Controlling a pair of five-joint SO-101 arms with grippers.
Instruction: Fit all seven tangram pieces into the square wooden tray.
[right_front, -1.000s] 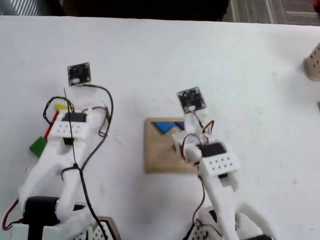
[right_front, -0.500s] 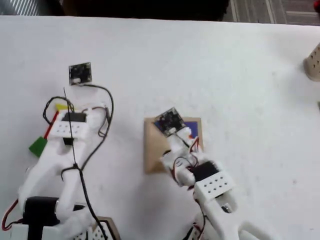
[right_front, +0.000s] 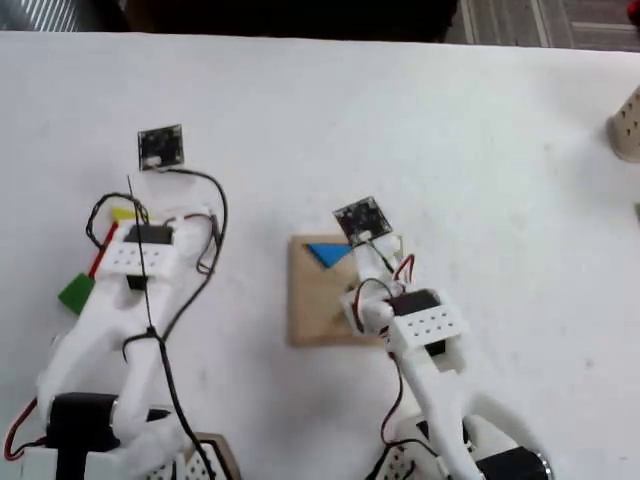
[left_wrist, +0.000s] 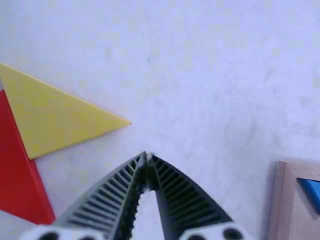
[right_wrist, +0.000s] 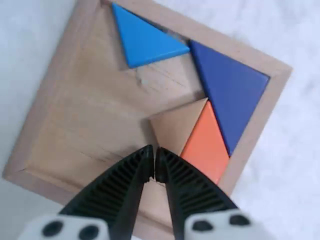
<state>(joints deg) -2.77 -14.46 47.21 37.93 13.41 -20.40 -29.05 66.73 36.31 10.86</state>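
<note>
Square wooden tray (right_wrist: 95, 115): lay flat on white table (right_front: 450, 130), under right arm, mostly bare.
In tray: light blue triangle (right_wrist: 145, 42) at one corner; dark blue triangle (right_wrist: 230, 95) along adjoining rim, tip touching light blue; orange piece (right_wrist: 205, 145) flush against dark blue.
Right gripper (right_wrist: 154, 152): fingers closed, empty, above tray floor just beside orange piece.
Left gripper (left_wrist: 146, 157): fingers closed, empty, over table.
Outside tray: yellow triangle (left_wrist: 50, 120), red piece (left_wrist: 20, 170) touching; green piece (right_front: 76, 292) beside left arm.
</note>
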